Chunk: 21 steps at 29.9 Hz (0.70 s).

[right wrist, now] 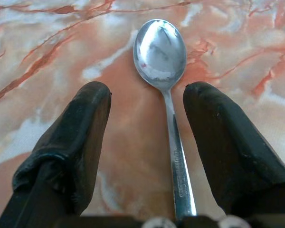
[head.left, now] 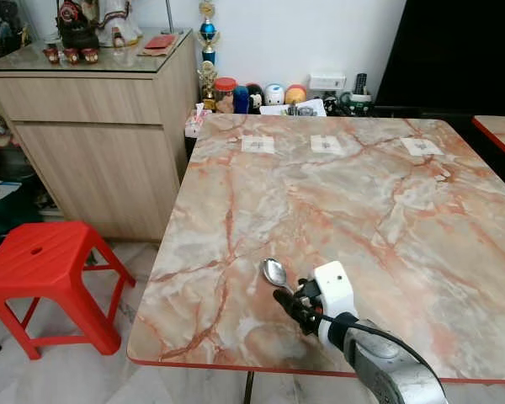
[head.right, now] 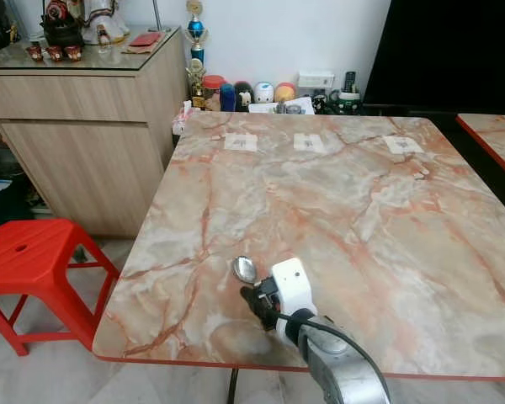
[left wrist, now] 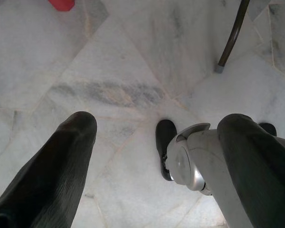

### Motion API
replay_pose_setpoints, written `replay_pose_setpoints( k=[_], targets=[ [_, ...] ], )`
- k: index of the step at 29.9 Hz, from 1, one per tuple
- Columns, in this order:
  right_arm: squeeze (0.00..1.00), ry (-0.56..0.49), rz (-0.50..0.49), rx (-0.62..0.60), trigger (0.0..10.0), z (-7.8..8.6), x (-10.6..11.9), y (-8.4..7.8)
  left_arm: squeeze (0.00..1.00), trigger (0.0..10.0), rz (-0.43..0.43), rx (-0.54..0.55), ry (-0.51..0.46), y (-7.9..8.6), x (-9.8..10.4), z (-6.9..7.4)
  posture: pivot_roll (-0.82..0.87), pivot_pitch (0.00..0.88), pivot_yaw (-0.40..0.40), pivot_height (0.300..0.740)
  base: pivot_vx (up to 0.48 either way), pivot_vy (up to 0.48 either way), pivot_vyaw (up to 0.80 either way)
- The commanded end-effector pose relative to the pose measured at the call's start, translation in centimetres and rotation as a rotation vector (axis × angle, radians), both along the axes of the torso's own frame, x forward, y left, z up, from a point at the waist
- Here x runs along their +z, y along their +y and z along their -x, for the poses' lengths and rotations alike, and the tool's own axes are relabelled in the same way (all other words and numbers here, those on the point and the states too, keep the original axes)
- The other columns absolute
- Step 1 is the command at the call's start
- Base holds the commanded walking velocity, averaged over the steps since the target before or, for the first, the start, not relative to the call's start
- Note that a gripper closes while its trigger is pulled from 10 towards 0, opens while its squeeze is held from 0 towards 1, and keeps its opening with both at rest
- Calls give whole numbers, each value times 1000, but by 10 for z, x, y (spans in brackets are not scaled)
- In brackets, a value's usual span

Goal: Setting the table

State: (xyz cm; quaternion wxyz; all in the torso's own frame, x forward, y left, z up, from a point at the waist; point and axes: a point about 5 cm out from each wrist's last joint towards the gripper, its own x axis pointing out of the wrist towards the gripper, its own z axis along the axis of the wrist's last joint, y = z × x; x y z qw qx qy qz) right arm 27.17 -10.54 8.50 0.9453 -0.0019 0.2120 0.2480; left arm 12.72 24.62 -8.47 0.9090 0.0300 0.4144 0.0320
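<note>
The right hand (right wrist: 147, 118) is nearest the camera, at the near edge of the counter (head.left: 362, 202). Its two black fingers (right wrist: 71, 142) stand apart, one on each side of the spoon's handle, with a visible gap between each finger and the metal. The hand grips nothing.

The counter is a marble-patterned slab in pink and grey with a red rim. It extends forward and to both sides of the right hand. Three small white paper squares (head.left: 257, 144) lie in a row along the counter's far edge, well apart from the hand.

A wooden cabinet (head.left: 93, 126) stands beyond the counter, forward and to the left of the hand. A red plastic stool (head.left: 42, 269) stands on the floor to the hand's left.

The spoon (right wrist: 164, 71) lies flat on the counter. Its bowl faces up just beyond the fingertips, and its handle runs back between the fingers toward the wrist.

The left hand (left wrist: 152, 156) hangs over the white marble floor (left wrist: 133, 61), fingers spread wide, holding nothing.
</note>
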Motion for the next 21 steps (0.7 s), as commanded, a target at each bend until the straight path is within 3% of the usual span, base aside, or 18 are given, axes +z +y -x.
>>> replay_pose_setpoints(
  k=[1,12,21],
  targets=[
    [0,7,10,-5,10000,1,-1,-1,0,10000,0,-8,32,0,-3,7,20,48,-22,740,0,0,0],
    [0,8,35,-62,10000,-3,-3,-7,0,10000,4,-15,37,0,-3,9,16,51,-22,740,0,0,0],
    [0,23,43,-72,10000,-10,-15,-3,0,10000,5,-16,35,0,-3,8,22,65,-23,740,0,0,0]
  ],
)
